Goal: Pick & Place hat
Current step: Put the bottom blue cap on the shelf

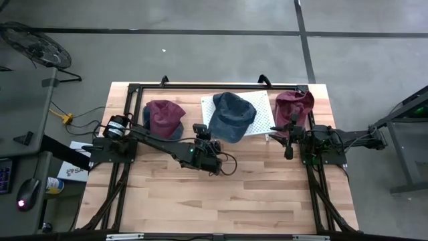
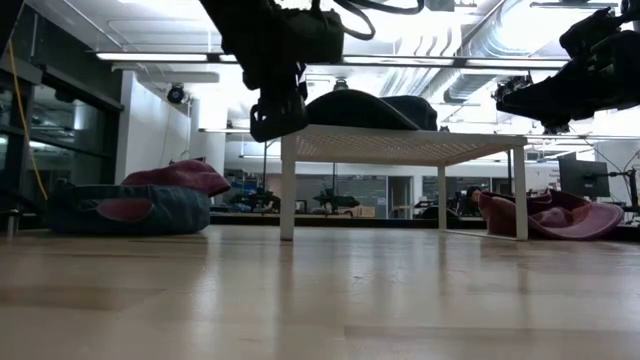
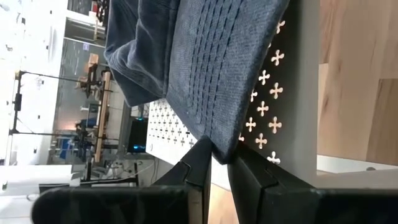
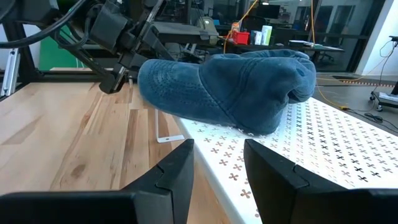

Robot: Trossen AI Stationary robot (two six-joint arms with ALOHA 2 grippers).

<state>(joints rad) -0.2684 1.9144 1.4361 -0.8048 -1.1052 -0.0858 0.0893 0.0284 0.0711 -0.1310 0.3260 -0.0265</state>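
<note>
Three hats show in the high view: a blue denim hat (image 1: pixel 231 116) on the white perforated rack (image 1: pixel 262 112) at the tabletop's (image 1: pixel 221 194) far middle, a maroon-and-denim hat (image 1: pixel 164 118) to its left, a maroon hat (image 1: pixel 294 105) by the rack's right edge. Left gripper (image 1: pixel 205 139) sits at the denim hat's brim on the near-left side of the rack; right gripper (image 1: pixel 288 140) hangs near the rack's right corner, under the maroon hat. Low view: rack (image 2: pixel 400 146) stands on legs with the denim hat (image 2: pixel 365 110) on top, left gripper (image 2: pixel 277 118) at its near-left corner above the tabletop (image 2: pixel 320 290), right arm high at right, other hats (image 2: pixel 130 200) (image 2: pixel 550 215) flat on the wood either side. Left wrist view: brim tip of the denim hat (image 3: pixel 211 68) lies between the two fingers (image 3: pixel 199 165), jaws only narrowly apart, brim edge touching them, so a light pinch. Right wrist view: right gripper (image 4: pixel 217 165) jaws partly spread, holding nothing, facing the denim hat (image 4: pixel 230 84) on the rack (image 4: pixel 323 162); left gripper (image 4: pixel 118 79) at the brim.
</note>
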